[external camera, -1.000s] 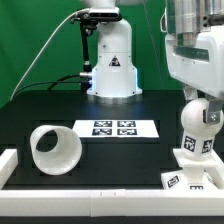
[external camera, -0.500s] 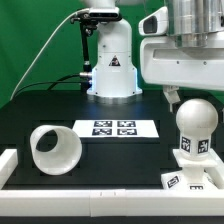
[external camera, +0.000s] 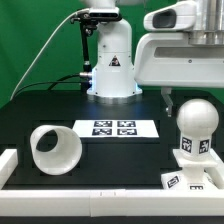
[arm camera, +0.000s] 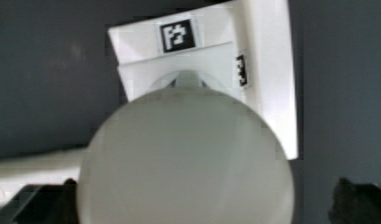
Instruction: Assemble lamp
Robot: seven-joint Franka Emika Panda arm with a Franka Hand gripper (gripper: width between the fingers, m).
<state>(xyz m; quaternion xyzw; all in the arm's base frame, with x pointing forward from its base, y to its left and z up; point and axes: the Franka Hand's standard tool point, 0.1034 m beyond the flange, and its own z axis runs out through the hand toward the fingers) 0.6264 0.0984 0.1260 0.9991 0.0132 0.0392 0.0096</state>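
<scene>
At the exterior view's left we see the shade (external camera: 52, 150) lying on its side on the black tabletop (external camera: 110, 165), wide mouth turned toward the camera, well apart from everything else. The marker board (external camera: 113, 128) lies flat in the middle, beyond it.

At the exterior view's right the bulb (external camera: 194, 125) stands upright on the base (external camera: 196, 178), ball head on top. Whether it is fully seated we cannot tell.

Above it hangs the end effector (arm camera: 201, 205). It is released: in the wrist view its fingers (arm camera: 45, 202) sit wide on either side of the bulb's head, touching nothing.

We judge the bulb still being screwed in, and gripping it again to turn it next. To do that well, we would close evenly so neither finger shoves the ball head and rocks the base. Later, at the shade, we would pinch one wall at the rim, one finger inside and one outside, since the round body may roll under a sideways push. Then we would turn it upright before carrying it over and lower it centred over the bulb.
</scene>
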